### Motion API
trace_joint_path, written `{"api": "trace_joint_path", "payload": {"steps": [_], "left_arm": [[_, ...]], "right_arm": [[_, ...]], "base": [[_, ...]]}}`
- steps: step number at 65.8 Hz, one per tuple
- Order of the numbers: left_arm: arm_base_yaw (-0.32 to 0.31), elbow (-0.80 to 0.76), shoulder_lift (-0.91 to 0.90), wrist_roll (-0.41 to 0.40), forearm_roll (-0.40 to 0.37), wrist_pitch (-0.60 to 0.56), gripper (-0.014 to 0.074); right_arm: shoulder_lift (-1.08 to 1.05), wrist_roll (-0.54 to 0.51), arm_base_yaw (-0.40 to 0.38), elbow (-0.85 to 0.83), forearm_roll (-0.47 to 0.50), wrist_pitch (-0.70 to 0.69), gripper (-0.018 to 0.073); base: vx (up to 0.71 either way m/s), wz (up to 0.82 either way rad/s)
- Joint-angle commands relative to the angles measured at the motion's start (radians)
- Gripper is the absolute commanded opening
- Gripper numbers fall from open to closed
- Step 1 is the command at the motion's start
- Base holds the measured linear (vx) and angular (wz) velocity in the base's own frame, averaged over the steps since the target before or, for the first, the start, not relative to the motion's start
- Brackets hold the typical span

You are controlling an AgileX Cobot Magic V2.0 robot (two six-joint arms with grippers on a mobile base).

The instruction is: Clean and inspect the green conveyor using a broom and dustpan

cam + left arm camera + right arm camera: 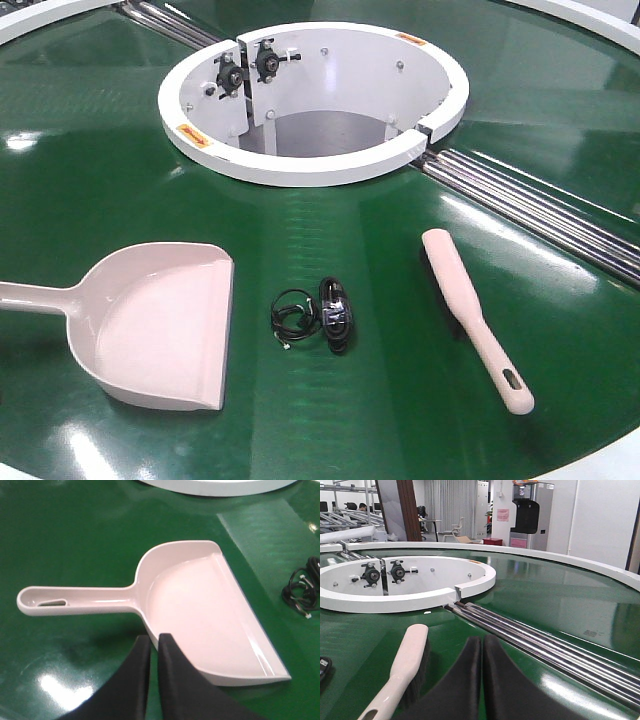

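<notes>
The pale pink dustpan [160,325] lies flat on the green conveyor [360,400] at the front left, its handle pointing left and its mouth facing right. The slim pink broom [470,310] lies at the front right, bristles down, handle toward me. In the left wrist view my left gripper [154,638] hovers slightly open just in front of the dustpan [200,610], near where handle meets scoop, holding nothing. In the right wrist view my right gripper [482,641] is shut and empty, just right of the broom [402,672]. Neither gripper shows in the front view.
A coiled black cable with a small black device [322,314] lies between dustpan and broom. The white ring opening [310,100] sits mid-belt, with silver rails [540,205] running diagonally to the right. The belt's white outer rim [600,567] curves behind.
</notes>
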Motion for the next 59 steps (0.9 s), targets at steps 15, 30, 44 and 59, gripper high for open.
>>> {"api": "trace_joint_path", "payload": {"steps": [15,30,44,59], "left_arm": [[-0.005,-0.037,0.007,-0.005,-0.009,-0.086,0.0381],[-0.005,-0.037,0.007,-0.005,-0.024,-0.089,0.0582],[-0.005,-0.172,0.060,0.081,-0.023,0.061,0.0566],[-0.005,-0.460,0.287,0.291,0.009,0.381,0.0565]], "right_arm": [[-0.011,-0.001,-0.005,0.003,-0.006,-0.069,-0.0009],[-0.011,-0.001,-0.005,0.003,-0.006,-0.069,-0.0009],[-0.011,-0.001,-0.005,0.003,-0.006,-0.069,-0.0009],[-0.011,-0.001,-0.005,0.003,-0.006,-0.069,-0.0009]], "base": [[0.00,0.00],[0.00,0.00],[0.00,0.00],[0.00,0.00]]}}
